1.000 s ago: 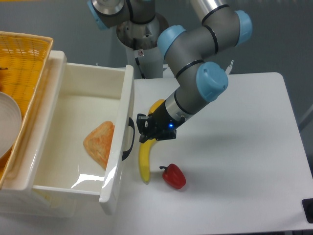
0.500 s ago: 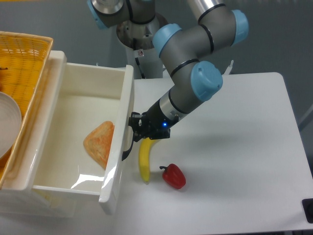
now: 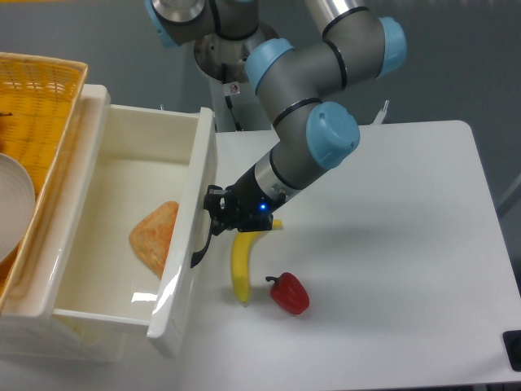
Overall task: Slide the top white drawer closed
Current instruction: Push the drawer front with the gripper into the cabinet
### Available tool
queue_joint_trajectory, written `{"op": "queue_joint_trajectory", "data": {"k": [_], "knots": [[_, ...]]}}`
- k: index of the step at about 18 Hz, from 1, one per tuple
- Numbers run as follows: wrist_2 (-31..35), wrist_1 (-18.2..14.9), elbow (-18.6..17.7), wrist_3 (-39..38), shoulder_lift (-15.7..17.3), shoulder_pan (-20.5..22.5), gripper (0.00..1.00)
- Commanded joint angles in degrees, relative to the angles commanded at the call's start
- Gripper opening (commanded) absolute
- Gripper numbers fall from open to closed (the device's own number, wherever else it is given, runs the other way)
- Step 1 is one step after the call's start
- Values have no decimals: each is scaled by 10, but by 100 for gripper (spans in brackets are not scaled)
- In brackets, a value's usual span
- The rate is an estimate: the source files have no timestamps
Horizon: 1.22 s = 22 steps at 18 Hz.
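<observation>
Since the earlier frames, the gripper (image 3: 213,213) was moved leftward until it was pressed against the black handle (image 3: 199,247) on the front panel of the top white drawer (image 3: 183,269). The front panel was displaced to the left, so that the drawer was seen partly pushed in but not closed. The orange flat item (image 3: 153,238) inside the drawer was shifted left along with it. The arm (image 3: 313,138) was likewise swung toward the drawer.

Camera view: no brand, label or legible writing could be made out. A small blue light was seen on the gripper body. The fingers were closed, against the handle and front panel. The drawer was located at the left of the white table (image 3: 391,269), extended from the white cabinet (image 3: 49,342), below the woven yellow-orange basket (image 3: 37,122). A white bowl (image 3: 12,204) was seen in the basket. A banana (image 3: 241,269) was lying on the table just right of the drawer front, partly under the gripper. A red pepper (image 3: 288,294) was lying near the lower end of the banana.
</observation>
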Motion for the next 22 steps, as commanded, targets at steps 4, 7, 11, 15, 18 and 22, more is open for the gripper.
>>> {"op": "queue_joint_trajectory", "data": {"k": [4,7,11,15,18,22], "knots": [[0,0,-8,1,4,-7,2],[0,0,-11,1,9,-9,2],[-1,1,-11,-7,11,-20,2],[-4,3,-11,-16,12,-34,2],[-4,6,-9,-25,12,-47,2],[-9,8,-7,-42,13,-62,2]]}}
